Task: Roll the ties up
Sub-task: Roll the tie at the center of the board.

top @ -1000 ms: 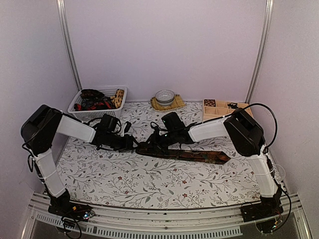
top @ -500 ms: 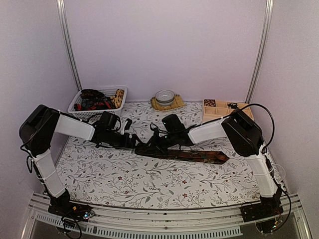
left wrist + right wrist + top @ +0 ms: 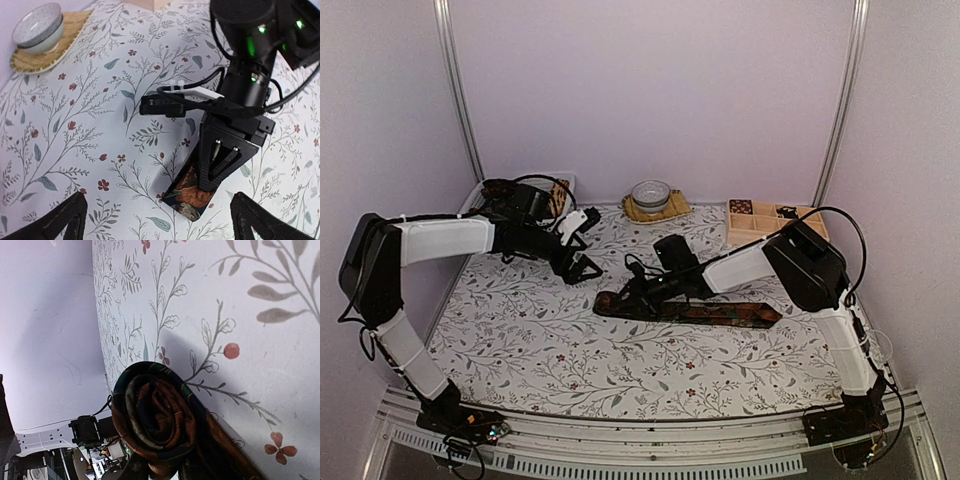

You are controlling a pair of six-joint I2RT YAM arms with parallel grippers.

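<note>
A dark tie (image 3: 720,312) with a red-brown and green pattern lies flat across the middle of the table, its pointed tip to the right. Its left end is wound into a small roll (image 3: 160,425). My right gripper (image 3: 638,293) is shut on that roll, and in the left wrist view the tie's end (image 3: 190,197) sticks out past its black fingers. My left gripper (image 3: 588,242) hovers wide open, back and left of the tie, with nothing between its fingers (image 3: 55,225).
At the back left stands a white basket (image 3: 480,205) holding more ties (image 3: 510,205). A bowl (image 3: 650,193) sits on a woven mat at the back centre. A wooden compartment box (image 3: 765,215) is at the back right. The tablecloth is floral.
My left gripper opened, let go of the tie's end and pulled back and left toward the basket. My right gripper stayed closed on the rolled end.
</note>
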